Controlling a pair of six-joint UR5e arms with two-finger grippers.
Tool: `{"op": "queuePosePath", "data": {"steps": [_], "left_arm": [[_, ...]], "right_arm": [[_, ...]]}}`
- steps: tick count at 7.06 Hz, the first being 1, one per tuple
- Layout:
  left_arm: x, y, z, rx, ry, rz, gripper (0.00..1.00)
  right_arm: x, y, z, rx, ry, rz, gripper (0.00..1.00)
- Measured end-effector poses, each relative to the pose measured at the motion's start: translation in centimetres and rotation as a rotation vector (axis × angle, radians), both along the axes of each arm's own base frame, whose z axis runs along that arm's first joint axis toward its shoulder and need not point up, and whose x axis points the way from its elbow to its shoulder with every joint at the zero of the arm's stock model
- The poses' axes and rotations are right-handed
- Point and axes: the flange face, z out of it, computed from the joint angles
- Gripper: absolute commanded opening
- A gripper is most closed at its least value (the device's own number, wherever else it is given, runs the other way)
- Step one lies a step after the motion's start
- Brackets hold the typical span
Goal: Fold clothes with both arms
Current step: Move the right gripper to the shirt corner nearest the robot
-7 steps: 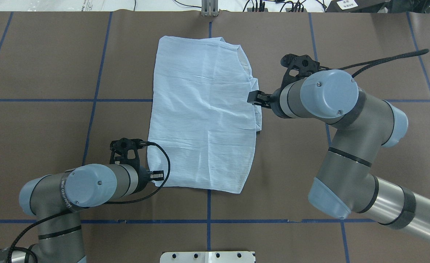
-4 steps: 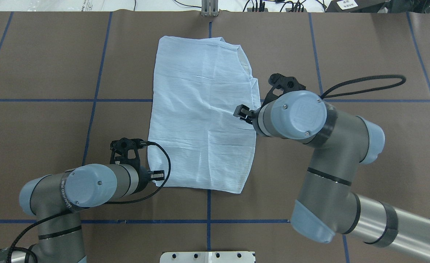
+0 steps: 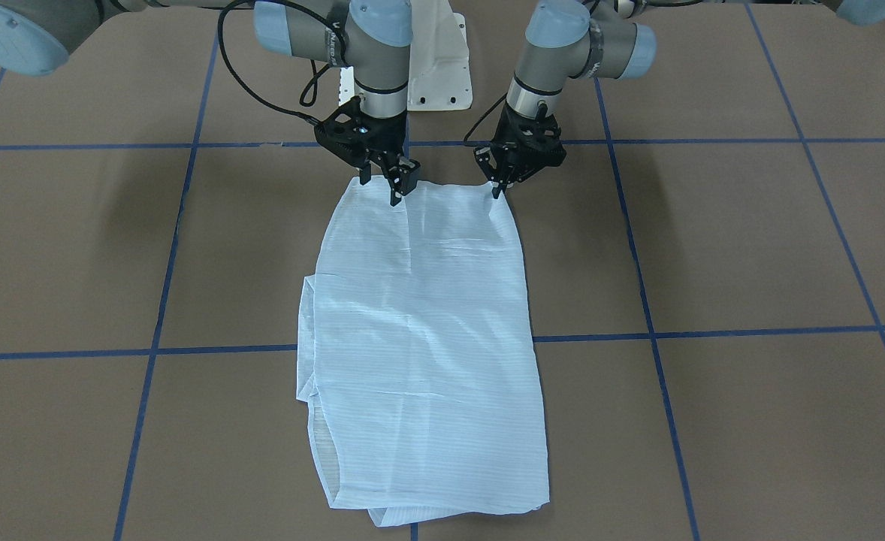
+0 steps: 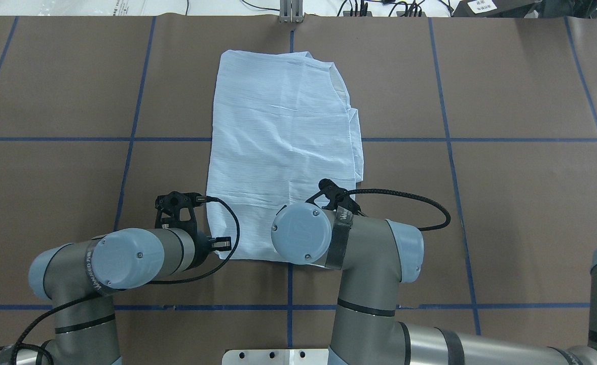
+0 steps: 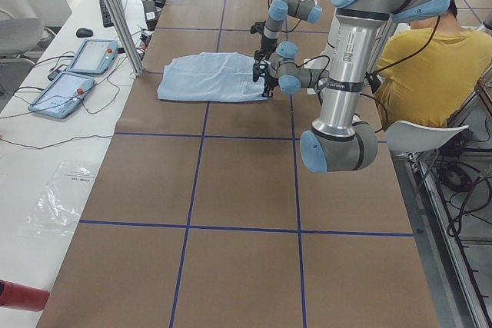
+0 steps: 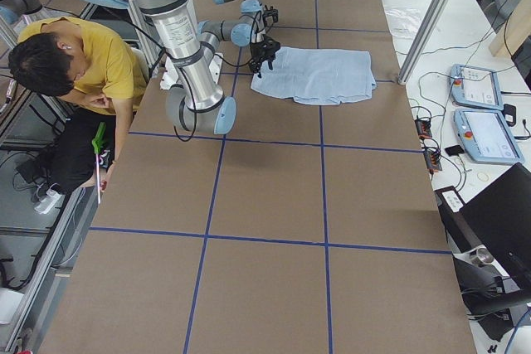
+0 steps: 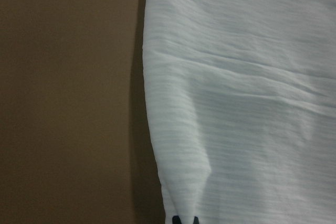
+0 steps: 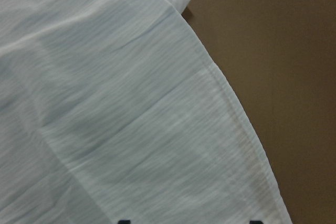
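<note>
Brown table (image 3: 713, 240) carries the shirt (image 3: 427, 338); at upper centre left gripper (image 3: 496, 189) pinches one corner, right gripper (image 3: 380, 189) gapes over the other.

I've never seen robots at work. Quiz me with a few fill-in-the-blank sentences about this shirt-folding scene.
1. The light blue shirt lies on a ____ table.
2. The left gripper is shut on one ____ of the shirt.
3. The right gripper has its jaws ____ above the shirt.
Missing words: brown; corner; open.
</note>
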Motion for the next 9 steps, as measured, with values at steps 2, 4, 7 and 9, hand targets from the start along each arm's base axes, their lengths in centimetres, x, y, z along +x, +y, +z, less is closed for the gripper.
{"op": "queuePosePath", "data": {"steps": [2, 4, 7, 9], "left_arm": [[0.0, 0.0, -0.1, 0.000, 0.002, 0.000, 0.00], [0.0, 0.0, -0.1, 0.001, 0.003, 0.001, 0.00], [0.1, 0.0, -0.1, 0.002, 0.002, 0.001, 0.00], [0.0, -0.1, -0.1, 0.002, 0.002, 0.001, 0.00]], "right_arm": [[-1.6, 1.7, 0.3, -0.023, 0.005, 0.040, 0.70], [-2.5, 3.1, 0.8, -0.021, 0.014, 0.051, 0.69], [-3.3, 3.9, 1.6, -0.002, 0.034, 0.066, 0.69], [-3.5, 3.8, 1.6, 0.001, 0.036, 0.074, 0.60]]}}
